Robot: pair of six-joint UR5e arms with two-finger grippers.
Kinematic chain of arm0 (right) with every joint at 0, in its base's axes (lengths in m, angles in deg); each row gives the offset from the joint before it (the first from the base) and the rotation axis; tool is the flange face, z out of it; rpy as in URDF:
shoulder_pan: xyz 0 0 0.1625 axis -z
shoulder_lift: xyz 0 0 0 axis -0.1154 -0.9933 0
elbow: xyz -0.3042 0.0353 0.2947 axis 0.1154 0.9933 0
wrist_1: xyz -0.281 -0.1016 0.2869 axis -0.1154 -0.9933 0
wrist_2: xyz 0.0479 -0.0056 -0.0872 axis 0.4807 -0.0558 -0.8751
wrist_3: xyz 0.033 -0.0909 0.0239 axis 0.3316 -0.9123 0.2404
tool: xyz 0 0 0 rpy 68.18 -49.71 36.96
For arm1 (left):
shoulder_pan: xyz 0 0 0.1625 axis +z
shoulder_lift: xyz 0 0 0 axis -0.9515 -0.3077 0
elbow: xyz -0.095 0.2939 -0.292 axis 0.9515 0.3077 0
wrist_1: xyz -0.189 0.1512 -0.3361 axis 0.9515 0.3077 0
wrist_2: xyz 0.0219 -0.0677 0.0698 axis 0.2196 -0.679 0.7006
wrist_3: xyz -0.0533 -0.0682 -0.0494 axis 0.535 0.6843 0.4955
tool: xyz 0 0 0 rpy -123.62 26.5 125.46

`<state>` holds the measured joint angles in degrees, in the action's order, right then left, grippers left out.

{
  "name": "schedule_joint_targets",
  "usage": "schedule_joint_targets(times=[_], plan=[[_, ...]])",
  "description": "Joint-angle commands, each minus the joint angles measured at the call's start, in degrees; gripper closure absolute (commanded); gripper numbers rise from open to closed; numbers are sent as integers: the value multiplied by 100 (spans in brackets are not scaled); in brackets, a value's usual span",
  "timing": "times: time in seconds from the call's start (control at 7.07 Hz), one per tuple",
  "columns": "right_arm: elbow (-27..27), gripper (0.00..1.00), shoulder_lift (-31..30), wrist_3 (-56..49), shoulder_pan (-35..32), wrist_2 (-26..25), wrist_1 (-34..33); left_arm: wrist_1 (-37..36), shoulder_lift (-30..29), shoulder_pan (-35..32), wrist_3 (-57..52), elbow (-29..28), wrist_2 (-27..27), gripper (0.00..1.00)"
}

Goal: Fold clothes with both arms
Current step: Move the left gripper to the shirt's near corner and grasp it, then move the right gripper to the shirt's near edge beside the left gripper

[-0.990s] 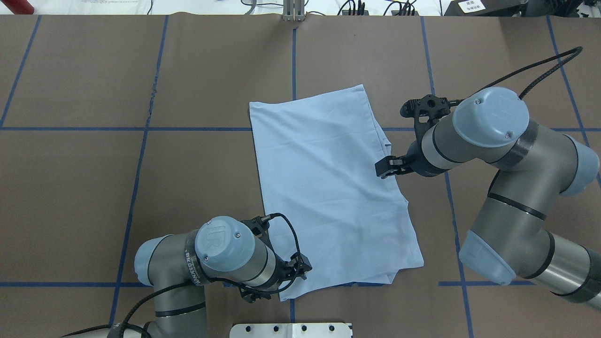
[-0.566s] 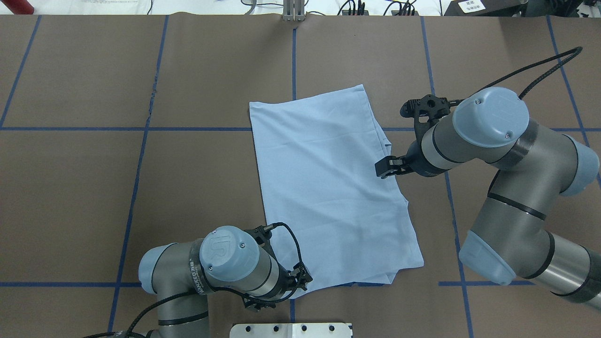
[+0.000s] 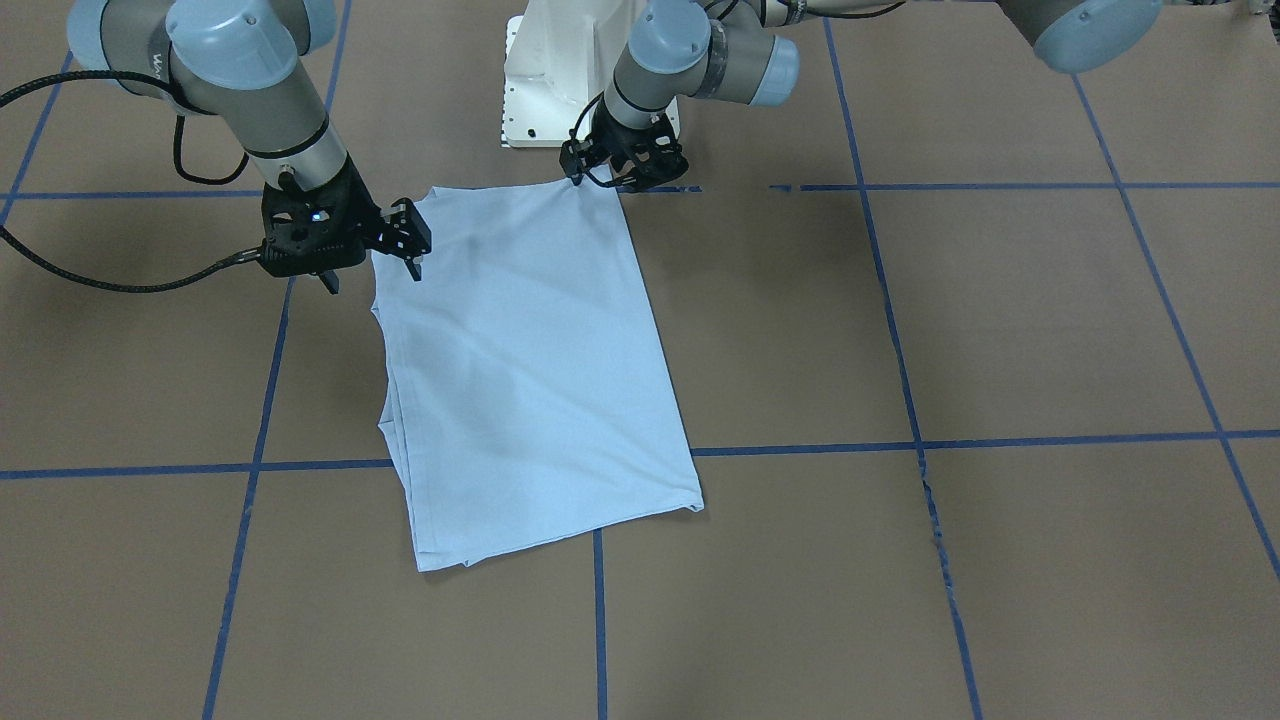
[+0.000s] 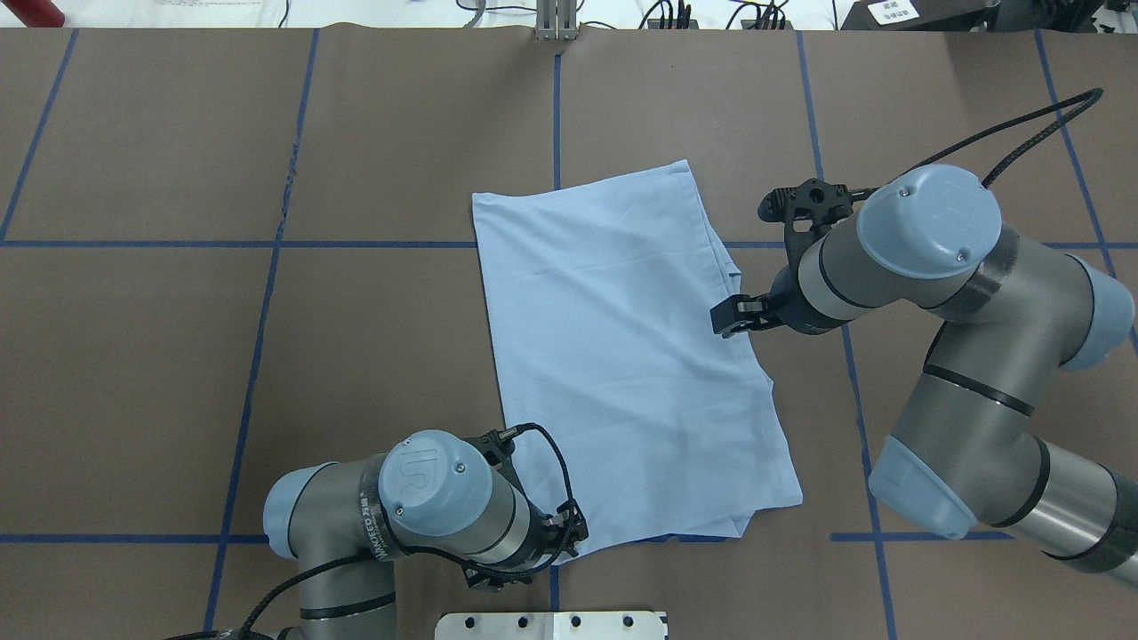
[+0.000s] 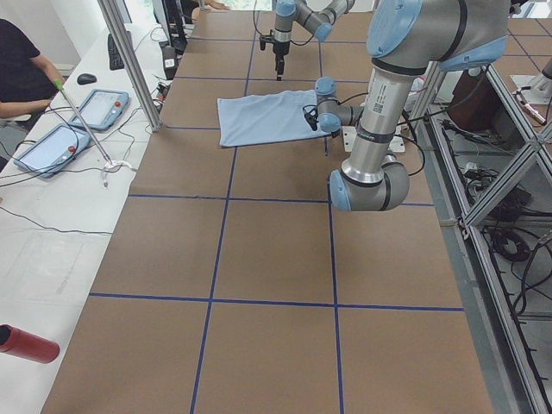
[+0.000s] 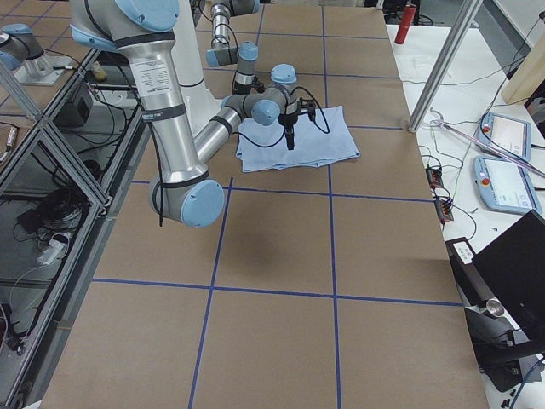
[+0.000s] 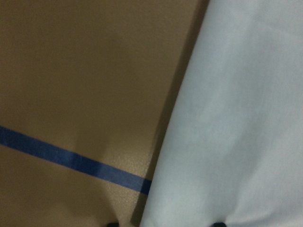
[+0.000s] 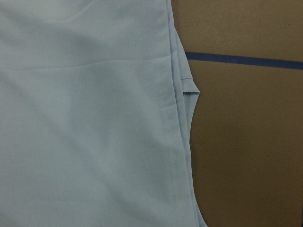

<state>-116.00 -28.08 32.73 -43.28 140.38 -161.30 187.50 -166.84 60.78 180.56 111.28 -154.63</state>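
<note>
the t-shirt (image 4: 622, 356) lies flat mid-bench (image 4: 267, 356), folded to a long rectangle; my left tool (image 4: 562, 540) sits at its near corner, spread astride the edge, not clenched; my right tool (image 4: 733, 318) hovers released at the layered right edge, likely readying 1 joint fold.

- A brown table (image 4: 160, 356) carried a grid of blue tape lines (image 4: 133, 243).
- A white bench (image 5: 52, 207) alongside held a tablet (image 5: 103, 108), a keyboard (image 5: 115, 50) and a red cylinder (image 5: 26, 343).
- A person (image 5: 21, 65) sat at it.
</note>
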Motion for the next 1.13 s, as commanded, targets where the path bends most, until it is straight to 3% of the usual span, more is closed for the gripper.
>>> schedule_joint_targets(times=[0.0,0.14,0.28,0.99], plan=[[4,0,0,0,0,-3,0,-4,-3,23,13,3,0,57],[13,0,0,0,0,-3,0,-4,-3,23,13,3,0,67],[13,0,-9,0,0,-12,0,-4,-3,23,13,29,0,69],[30,0,-26,0,9,-29,0,4,-21,23,5,29,9,73]])
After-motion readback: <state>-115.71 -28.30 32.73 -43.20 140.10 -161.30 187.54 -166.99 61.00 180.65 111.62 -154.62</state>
